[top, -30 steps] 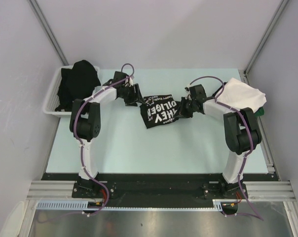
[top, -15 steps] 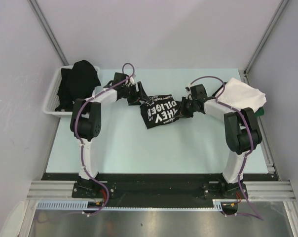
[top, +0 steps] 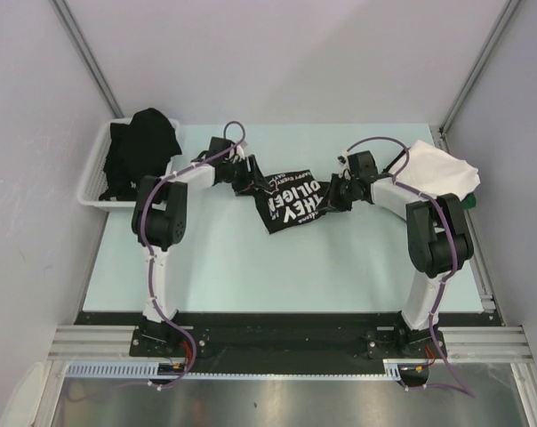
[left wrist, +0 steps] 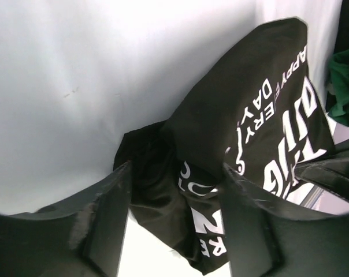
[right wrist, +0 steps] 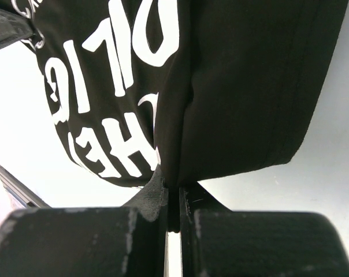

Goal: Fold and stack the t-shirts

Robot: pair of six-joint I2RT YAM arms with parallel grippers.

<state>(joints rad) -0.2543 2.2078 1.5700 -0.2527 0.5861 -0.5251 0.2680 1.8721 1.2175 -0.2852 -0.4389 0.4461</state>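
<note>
The left gripper (top: pixel 248 181) is brought rightward onto the left corner of the lettered black t-shirt (top: pixel 293 205), previously apart from it; that corner is now seen between its parted fingers.

Black tee w/ white block lettering (top: pixel 291 203): crumpled, print up, mid table (top: pixel 215 258). Plain black tee (top: pixel 142 147): heaped in basket (top: pixel 95 182) far left, draped over rim. White tee (top: pixel 439 169): lying fairly flat at far right edge. Dark green tee (top: pixel 469 203): only a bit shows, just beside the white one.
</note>
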